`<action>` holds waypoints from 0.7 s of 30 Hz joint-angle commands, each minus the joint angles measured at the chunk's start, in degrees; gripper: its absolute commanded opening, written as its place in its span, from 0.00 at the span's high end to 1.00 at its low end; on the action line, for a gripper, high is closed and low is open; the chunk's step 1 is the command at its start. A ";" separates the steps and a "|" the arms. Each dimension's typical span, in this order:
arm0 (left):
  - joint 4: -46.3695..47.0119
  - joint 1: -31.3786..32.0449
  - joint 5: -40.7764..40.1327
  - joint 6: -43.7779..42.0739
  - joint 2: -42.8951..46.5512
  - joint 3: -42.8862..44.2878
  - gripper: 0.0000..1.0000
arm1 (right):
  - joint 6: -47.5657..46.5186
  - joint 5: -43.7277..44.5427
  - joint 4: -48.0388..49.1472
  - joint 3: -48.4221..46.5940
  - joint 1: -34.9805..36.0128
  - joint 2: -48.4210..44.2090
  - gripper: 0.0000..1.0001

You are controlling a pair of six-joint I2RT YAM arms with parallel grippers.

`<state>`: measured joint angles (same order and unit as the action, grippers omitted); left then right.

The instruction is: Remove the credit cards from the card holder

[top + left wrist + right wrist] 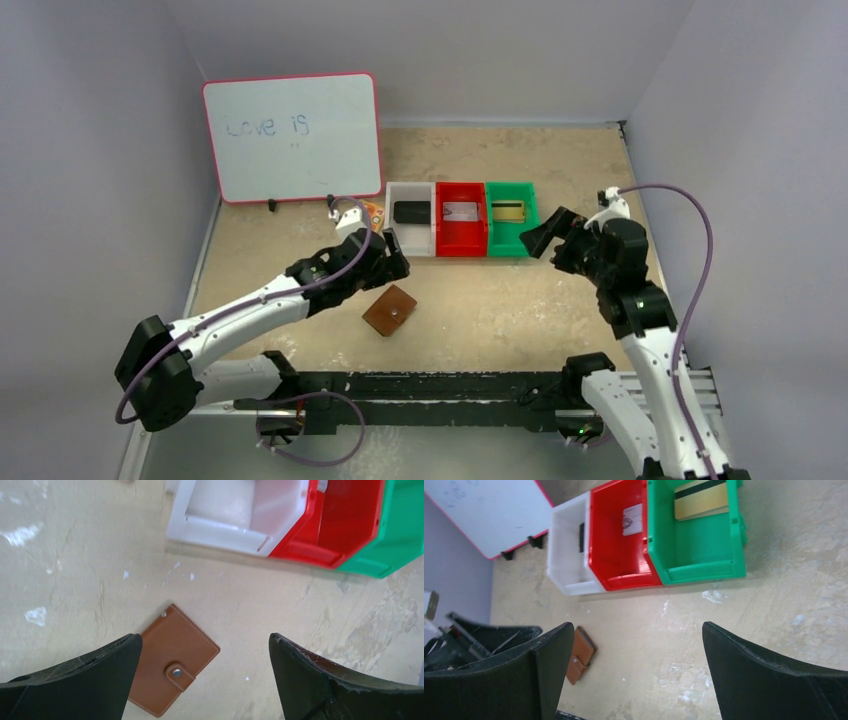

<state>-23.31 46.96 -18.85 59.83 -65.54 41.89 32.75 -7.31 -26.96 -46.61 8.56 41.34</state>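
The brown leather card holder (390, 312) lies closed on the table with its tab snapped shut, and also shows in the left wrist view (172, 662) and the right wrist view (581, 652). My left gripper (393, 262) hovers just behind it, open and empty (204, 637). My right gripper (535, 235) is open and empty near the green bin, well to the holder's right (638, 625). A black card (410, 212) lies in the white bin, a pale card (459, 211) in the red bin and a gold card (508, 210) in the green bin.
The white bin (420, 243), red bin (461, 243) and green bin (505, 243) stand in a row behind the holder. A whiteboard (292, 135) leans at the back left. An orange-yellow patterned card (372, 211) lies beside the white bin. Grey walls enclose the table.
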 commanded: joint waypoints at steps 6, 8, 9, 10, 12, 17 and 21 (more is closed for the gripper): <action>3.28 -1.96 -0.13 -8.89 -6.49 -0.75 0.01 | 7.11 -16.02 7.13 11.62 -0.30 -3.29 0.01; 7.06 -1.97 3.65 -8.34 -6.66 -4.44 0.05 | 7.32 -20.40 9.12 14.42 -0.25 -1.21 0.04; 8.79 -1.96 5.34 -8.28 -6.61 -6.29 0.06 | 7.32 -21.55 9.80 15.38 -0.21 -0.58 0.05; 10.57 -1.96 6.98 -7.95 -6.61 -8.00 0.07 | 7.22 -22.24 10.29 16.22 -0.10 -0.18 0.06; 14.21 -1.96 10.12 -7.20 -6.60 -11.58 0.10 | 6.49 -22.53 10.45 17.38 0.24 0.01 0.07; 20.42 -0.92 16.49 -4.71 -7.18 -15.40 0.18 | 5.17 -22.02 10.36 18.88 1.47 1.58 0.15; 24.24 1.81 16.49 0.57 -6.51 -17.09 0.27 | 4.85 -20.94 11.21 19.19 2.56 3.75 0.22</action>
<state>-3.81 46.13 -6.96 54.70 -71.44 27.86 38.52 -26.83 -18.65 -27.68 10.09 43.29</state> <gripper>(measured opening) 0.767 0.813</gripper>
